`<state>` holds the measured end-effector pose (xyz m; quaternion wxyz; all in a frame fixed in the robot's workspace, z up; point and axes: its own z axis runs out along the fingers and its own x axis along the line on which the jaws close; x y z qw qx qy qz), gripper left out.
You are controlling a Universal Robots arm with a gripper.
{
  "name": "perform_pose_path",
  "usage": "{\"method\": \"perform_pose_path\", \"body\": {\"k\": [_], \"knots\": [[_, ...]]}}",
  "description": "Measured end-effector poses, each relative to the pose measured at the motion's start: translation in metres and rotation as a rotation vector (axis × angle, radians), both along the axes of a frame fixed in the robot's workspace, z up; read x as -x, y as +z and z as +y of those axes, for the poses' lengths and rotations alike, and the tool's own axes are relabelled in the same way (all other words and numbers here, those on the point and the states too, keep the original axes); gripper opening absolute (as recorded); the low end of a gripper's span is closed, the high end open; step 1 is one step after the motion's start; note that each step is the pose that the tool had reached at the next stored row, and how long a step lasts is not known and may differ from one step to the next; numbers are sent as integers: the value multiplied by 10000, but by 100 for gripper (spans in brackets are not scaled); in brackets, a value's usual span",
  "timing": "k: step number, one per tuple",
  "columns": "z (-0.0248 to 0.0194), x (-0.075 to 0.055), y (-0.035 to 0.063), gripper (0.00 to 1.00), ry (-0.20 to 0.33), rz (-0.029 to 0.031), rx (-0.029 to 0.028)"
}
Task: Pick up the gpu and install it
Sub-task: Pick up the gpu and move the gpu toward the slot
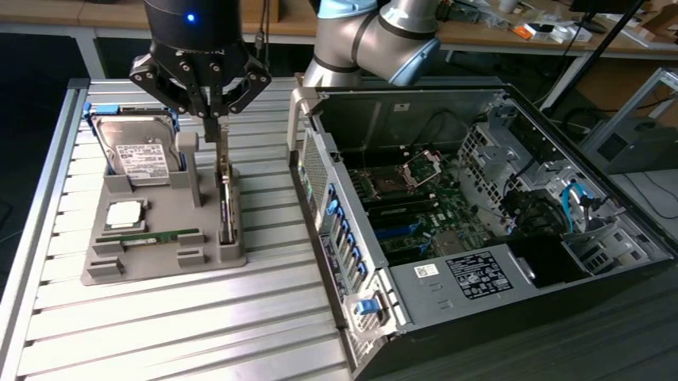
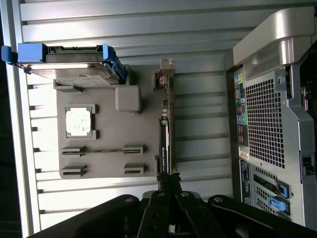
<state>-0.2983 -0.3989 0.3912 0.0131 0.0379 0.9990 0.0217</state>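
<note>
Grey holder (image 1: 159, 255), gpu (image 1: 225, 202) standing upright, tool (image 1: 215, 131) clamping it, drive label (image 1: 143, 163) illegible

Slatted aluminium table (image 1: 159, 333), ridges running across from the exterior view's left to its right, raised rail along the left edge. Two things sit directly on it. Grey moulded holder tray (image 1: 159, 258) on the left half, towards the far end, flat on the slats. Open computer case (image 1: 317, 198) on the right, on its side, perforated rear panel facing the tray, a narrow strip of bare slats between them.
</note>
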Motion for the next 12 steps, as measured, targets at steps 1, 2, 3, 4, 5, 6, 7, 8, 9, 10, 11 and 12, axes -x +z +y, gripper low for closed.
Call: {"method": "perform_pose_path", "body": {"k": [1,2,3,4,5,6,7,8,9,10,11,12], "knots": [[0,0,0,11,0,0,0],[0,0,0,17,0,0,0],[0,0,0,29,0,0,0],[0,0,0,29,0,0,0],[0,0,0,36,0,0,0],[0,0,0,42,0,0,0],[0,0,0,48,0,0,0],[0,0,0,48,0,0,0],[0,0,0,48,0,0,0],[0,0,0,48,0,0,0],[0,0,0,48,0,0,0],[-1,0,-1,48,-1,-1,-1]]}}
